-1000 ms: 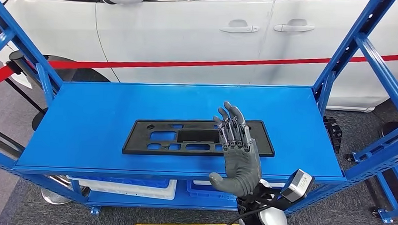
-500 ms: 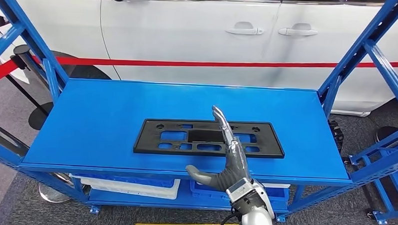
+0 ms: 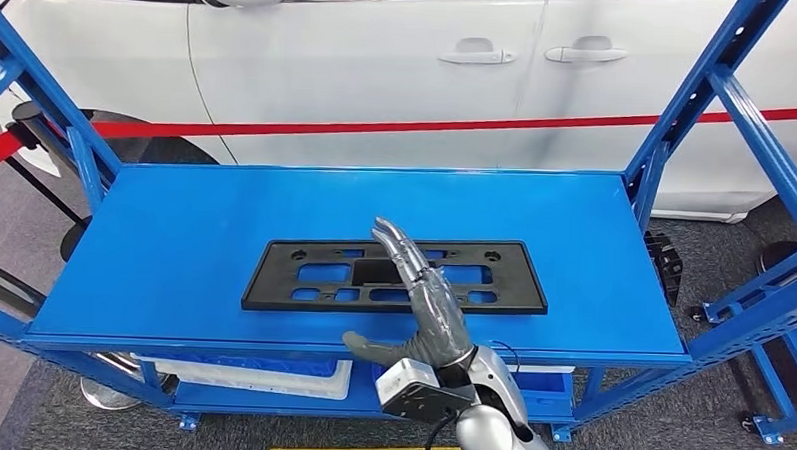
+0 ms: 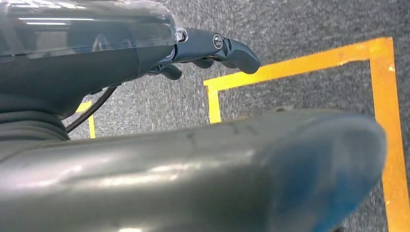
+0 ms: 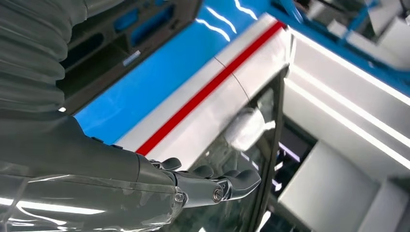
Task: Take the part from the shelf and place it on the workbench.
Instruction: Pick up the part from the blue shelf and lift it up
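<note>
— So, where is the part sitting?

— It is lying flat on the blue shelf, near the front edge and roughly midway along it. It is a long black plate with cutouts showing blue through them.

— And the right hand?

— It is reaching in from below, over the front edge of the shelf, with its fingers stretched out straight and its thumb sticking out to the side. The fingers are crossing the middle of the part in the head view, but whether they are touching it I cannot tell. It is holding nothing.

— What about the left hand?

— It is hanging over grey floor marked with yellow tape. Its fingers are looking stretched out, with nothing between them, though I cannot tell for certain how they are lying.

— Anything behind the shelf?

— A white car is standing there, with a red barrier running across in front of it. White bins are sitting on the lower level.
</note>
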